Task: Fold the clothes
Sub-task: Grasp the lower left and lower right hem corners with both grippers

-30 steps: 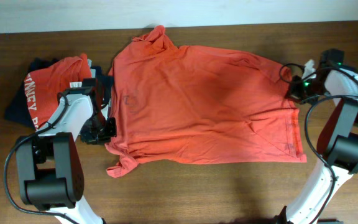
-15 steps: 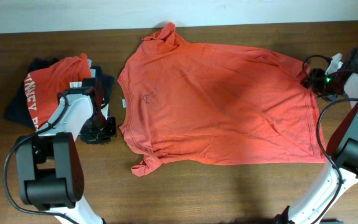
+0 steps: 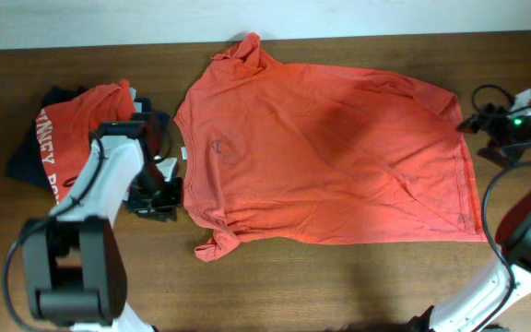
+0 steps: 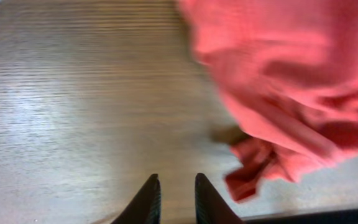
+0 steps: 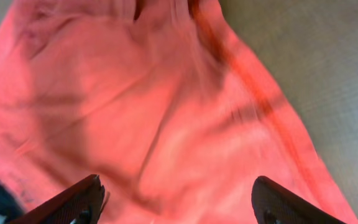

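Overhead: orange-red short-sleeved cotton T-shirt (image 3: 321,148) lies spread flat on the brown wooden table (image 3: 339,286). The sleeve (image 3: 215,244) below the shirt's collar is bunched. Left gripper (image 3: 162,194) sits just beside the shirt's collar edge, jaws barely apart, empty. Right gripper (image 3: 483,124) sits just off the shirt's hem corner, jaws wide, empty. Looks like the spreading is done and the first fold is pending. Next move calls for flattening that sleeve, then gripping both edges.

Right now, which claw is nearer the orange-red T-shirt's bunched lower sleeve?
Left. Left claw sits by the collar, near the bunched sleeve; right claw is at the orange-red T-shirt's far hem.
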You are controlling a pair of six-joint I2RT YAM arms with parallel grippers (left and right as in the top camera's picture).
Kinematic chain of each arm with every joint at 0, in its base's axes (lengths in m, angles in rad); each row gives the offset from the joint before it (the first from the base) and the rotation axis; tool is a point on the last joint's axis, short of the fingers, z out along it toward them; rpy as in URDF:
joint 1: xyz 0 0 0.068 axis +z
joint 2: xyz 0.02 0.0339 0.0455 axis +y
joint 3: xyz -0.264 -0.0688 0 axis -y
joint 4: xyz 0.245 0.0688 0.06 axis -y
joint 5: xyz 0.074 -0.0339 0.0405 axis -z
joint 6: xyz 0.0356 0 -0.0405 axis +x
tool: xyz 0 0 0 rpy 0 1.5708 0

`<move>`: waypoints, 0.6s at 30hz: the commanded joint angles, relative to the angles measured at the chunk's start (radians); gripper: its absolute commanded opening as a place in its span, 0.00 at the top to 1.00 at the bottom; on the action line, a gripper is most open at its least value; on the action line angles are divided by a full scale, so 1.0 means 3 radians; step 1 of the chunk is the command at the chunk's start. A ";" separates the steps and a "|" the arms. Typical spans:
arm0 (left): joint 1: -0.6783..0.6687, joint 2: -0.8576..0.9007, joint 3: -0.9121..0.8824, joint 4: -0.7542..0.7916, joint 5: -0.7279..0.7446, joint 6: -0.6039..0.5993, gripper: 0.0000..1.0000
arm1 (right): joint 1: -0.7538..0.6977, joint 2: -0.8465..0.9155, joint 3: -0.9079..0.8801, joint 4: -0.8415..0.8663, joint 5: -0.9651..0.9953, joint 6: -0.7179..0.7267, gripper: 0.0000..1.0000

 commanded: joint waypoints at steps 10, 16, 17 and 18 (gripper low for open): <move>-0.0660 -0.0429 -0.1194 0.0927 0.0722 -0.0076 0.45 | -0.0015 -0.0376 -0.0078 -0.0912 0.0121 0.0032 0.18; -0.0813 -0.0429 -0.1208 0.0961 0.0843 -0.0075 0.53 | 0.0034 -0.0376 -0.0416 -0.0814 0.0276 -0.0005 0.18; -0.0830 -0.0429 -0.1208 0.0978 0.0905 -0.0074 0.70 | 0.0056 -0.0376 -0.0462 -0.0781 0.0323 -0.0004 0.18; -0.0839 -0.0430 -0.1207 0.1010 0.0999 -0.0074 0.90 | 0.0092 -0.0376 -0.0524 -0.0726 0.0371 -0.0005 0.18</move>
